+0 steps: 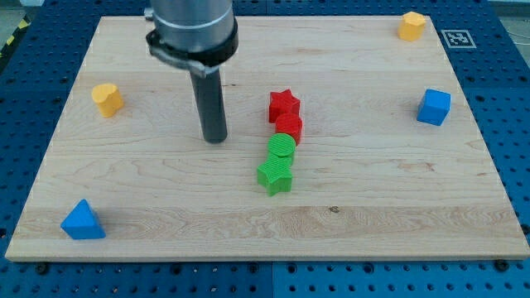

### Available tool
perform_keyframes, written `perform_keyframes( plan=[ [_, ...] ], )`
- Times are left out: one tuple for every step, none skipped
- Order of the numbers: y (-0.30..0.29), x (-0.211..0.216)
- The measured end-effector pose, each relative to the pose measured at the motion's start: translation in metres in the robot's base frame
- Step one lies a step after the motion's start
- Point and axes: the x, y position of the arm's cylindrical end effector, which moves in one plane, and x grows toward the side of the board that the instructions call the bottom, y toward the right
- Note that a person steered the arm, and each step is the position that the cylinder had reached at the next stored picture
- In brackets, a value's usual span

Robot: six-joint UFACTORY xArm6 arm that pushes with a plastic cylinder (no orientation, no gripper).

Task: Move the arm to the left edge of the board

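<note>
Standing upright on the wooden worktop [166, 207], my tip [214, 139] rests a little toward the view's left of the board's middle, on bare wood and touching no block. The rod carries no fingers at all, so nothing is held or clamped; it simply ends in a blunt dark point.

Just to the view's right of my tip runs a short column of four blocks. A red star [283, 103] sits at its top, with a second red block [289, 126], whose shape is hard to make out, touching it below. Under that comes a green round block [282, 146], and a green star [274, 175] closes the column at the bottom. The four look pressed together in a slightly slanted line.

Toward the view's left, well apart from my tip, a yellow block [107, 98] sits near the board's left edge [51, 149]. A blue triangle [83, 221] lies in the bottom left corner. At the view's top right corner is another yellow block [411, 26], and below it, by the right edge, a blue cube [434, 107].

My tip is nearer the middle column than the left edge.
</note>
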Motion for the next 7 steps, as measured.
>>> perform_keyframes(
  plan=[
    [0.000,0.043],
    [0.000,0.086],
    [0.000,0.128],
    [-0.006,0.143],
    [-0.022,0.143],
    [-0.047,0.115],
    [-0.083,0.065]
  ],
)
